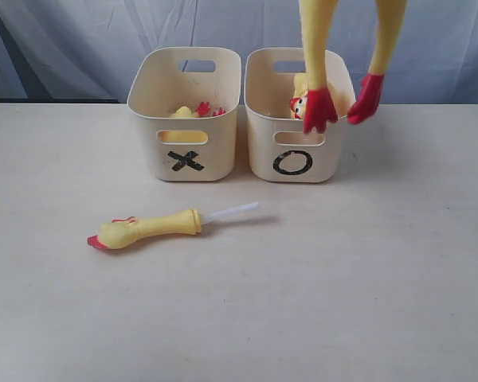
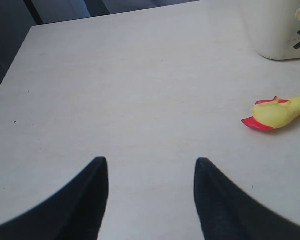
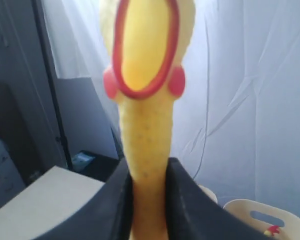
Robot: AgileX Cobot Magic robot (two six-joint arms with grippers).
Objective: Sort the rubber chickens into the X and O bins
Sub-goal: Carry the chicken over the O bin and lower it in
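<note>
Tabletop [image 1: 366,278] under spread left fingers [image 2: 85,200]; right fingers [image 3: 190,205] tight around neck of whole chicken [image 3: 146,135] over O bin [image 1: 263,143]

Long whole chicken [image 1: 313,48] dangling feet-down over O bin [image 1: 263,147]; head-neck piece [image 1: 147,228] flat before X bin [image 1: 223,151].

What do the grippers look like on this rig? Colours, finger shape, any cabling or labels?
Left gripper: two matte black fingers, broad at the base and tapering to rounded tips, with plain surfaces. Right gripper: the same black finish, with smooth curved fingers. No cables, markings or labels show, and nothing above the fingers is in frame in any view.
</note>
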